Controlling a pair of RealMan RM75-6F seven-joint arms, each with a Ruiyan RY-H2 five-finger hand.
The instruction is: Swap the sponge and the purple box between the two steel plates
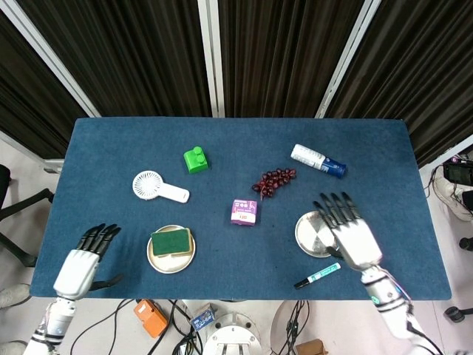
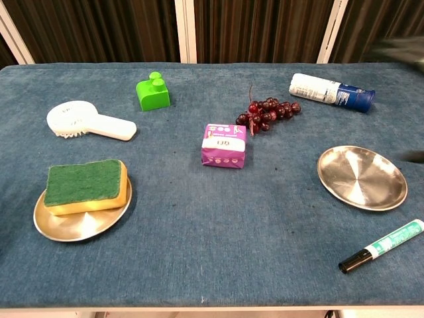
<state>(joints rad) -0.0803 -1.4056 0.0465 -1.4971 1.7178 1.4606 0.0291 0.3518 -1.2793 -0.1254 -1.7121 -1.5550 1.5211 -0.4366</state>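
We take the purple box [image 2: 225, 146] as our landmark: it lies on the table [image 2: 212, 265]. Behind and just right are the grapes [image 2: 268, 112]; further right, the bottle [image 2: 331, 91]. Left and nearer us, the sponge [image 2: 85, 185] sits on a plate [image 2: 79, 225]. Right and nearer us lies the other plate [image 2: 362, 177].

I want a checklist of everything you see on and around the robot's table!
Surface: blue cloth table.
Job's things: sponge on the left steel plate; purple box on the cloth, mid-table; right steel plate bare.
Clutter: green block, white fan, grapes, spray can, marker.
Hands: left hand open at the near left edge; right hand open, over the right plate's edge.
Cables: tangle on the floor below the near edge.
Surroundings: dark curtains behind.
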